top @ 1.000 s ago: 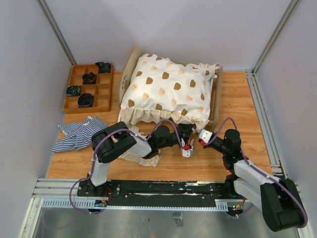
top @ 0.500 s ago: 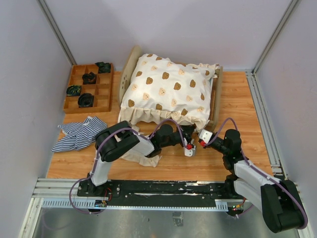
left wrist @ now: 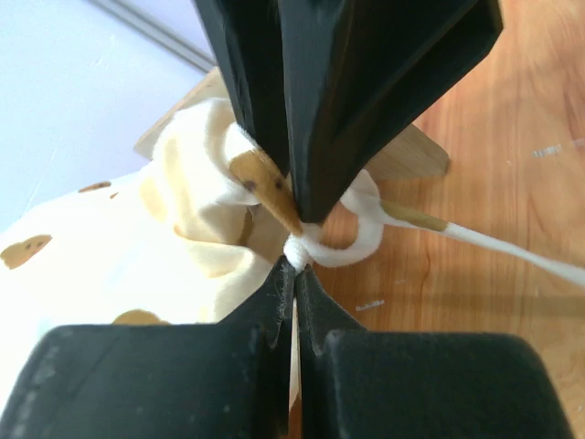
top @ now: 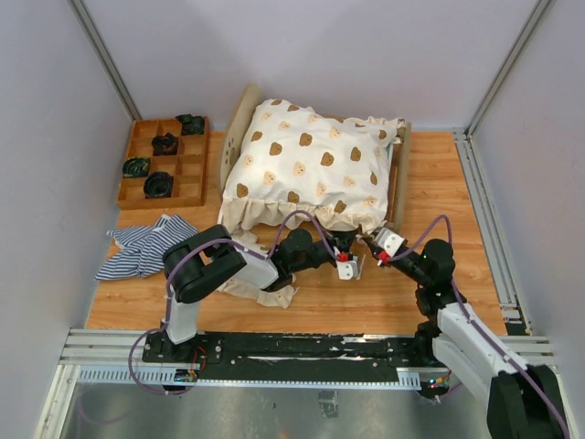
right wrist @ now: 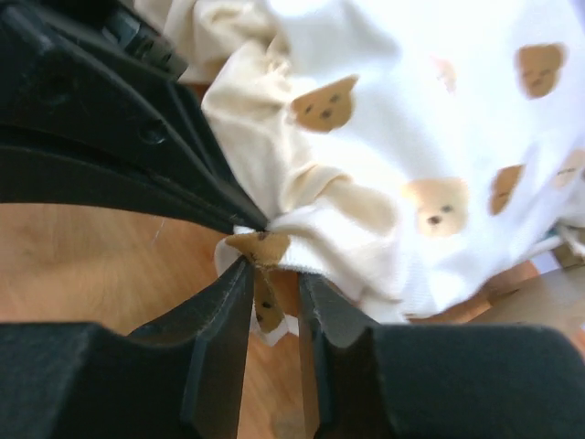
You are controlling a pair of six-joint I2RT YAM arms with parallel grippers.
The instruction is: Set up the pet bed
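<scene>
The pet bed (top: 239, 119) stands at the back middle, its plywood headboard on the left, and a cream bear-print quilt (top: 311, 169) covers it. Both grippers meet at the quilt's near right corner. My left gripper (top: 355, 247) is shut on a cloth tie at that corner; in the left wrist view (left wrist: 294, 265) a white part of the tie is pinched at its tips. My right gripper (top: 370, 240) faces it. In the right wrist view (right wrist: 274, 270) its jaws stand a little apart, with a bear-print cloth tie loose between them.
A brown compartment tray (top: 203, 165) with dark items sits at the back left. A crumpled blue-and-white striped cloth (top: 146, 245) lies on the table's left side. Another cream cloth (top: 260, 288) lies under the left arm. Metal rails (top: 484, 229) run along the right edge.
My left gripper has closed onto the cloth tie at the quilt's corner. My right gripper, shut before, has parted its jaws and edged up toward the bed.
</scene>
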